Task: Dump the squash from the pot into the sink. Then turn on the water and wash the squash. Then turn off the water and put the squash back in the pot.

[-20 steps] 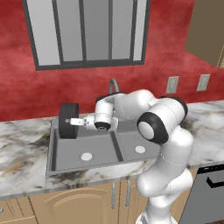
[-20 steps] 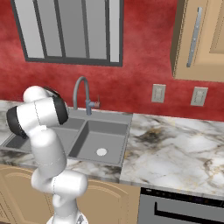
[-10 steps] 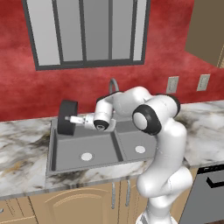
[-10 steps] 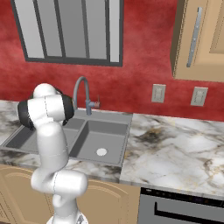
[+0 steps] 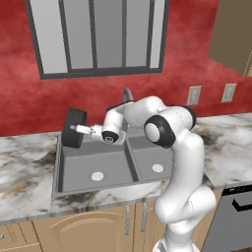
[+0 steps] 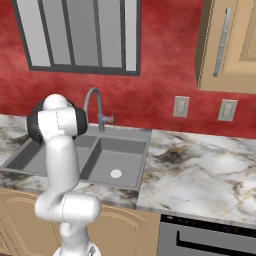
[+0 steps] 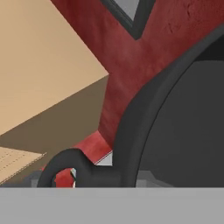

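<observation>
The black pot (image 5: 74,128) hangs tipped on its side over the back left corner of the grey sink (image 5: 60,165). My gripper (image 5: 85,130) reaches in from the right and is shut on the pot's side handle. In the hand view that handle loop (image 7: 65,167) sits at the bottom, and the pot's dark wall (image 7: 188,127) curves up on the right. The squash is out of view; the pot and my arm hide part of the left basin. The left basin's white drain (image 5: 97,175) lies bare. My arm covers the left basin in the right base view, beside the sink (image 6: 134,165).
The grey gooseneck faucet (image 6: 93,104) rises behind the divider, its top showing above my arm (image 5: 127,92). Marble counter (image 6: 200,170) runs to the right, with two wall outlets (image 6: 181,106) above it. A window sits over the sink, and an appliance front (image 6: 210,237) stands below right.
The pot stays tipped but has shifted slightly up and to the left over the left basin. My arm's upper links have swung a little to the right.
</observation>
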